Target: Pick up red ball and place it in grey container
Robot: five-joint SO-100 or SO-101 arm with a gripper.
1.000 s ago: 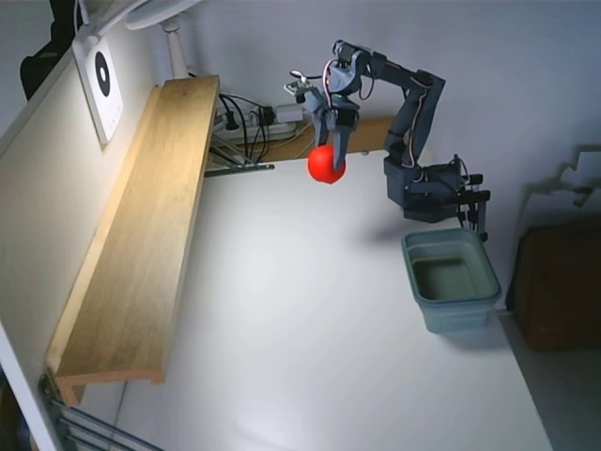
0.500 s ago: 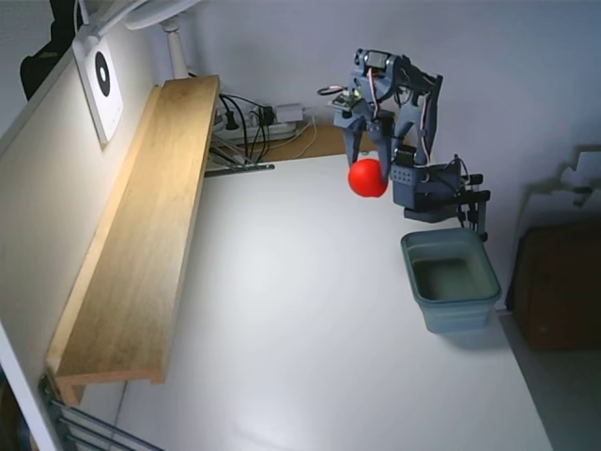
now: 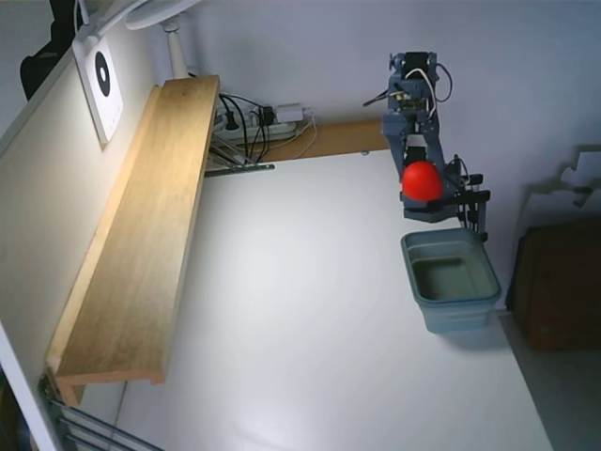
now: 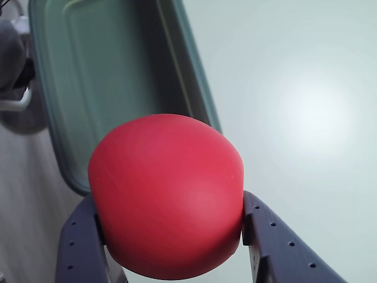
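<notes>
Gripper (image 3: 422,183) pinched the red ball (image 3: 422,180) between both fingers (image 4: 82,239) (clear in wrist view), ball held in air just behind the grey container (image 3: 481,287), container sat on white table (image 3: 300,310)

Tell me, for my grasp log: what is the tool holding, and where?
The small smooth red ball, pinched at its two opposite sides between the tool's fingers.

A plain white table (image 3: 282,310) is seen in the fixed view. The grey container (image 3: 452,279) is set directly on it near the right edge, just in front of the robot base (image 3: 434,199). A long wooden shelf (image 3: 141,235) is laid along the table's left side.
</notes>
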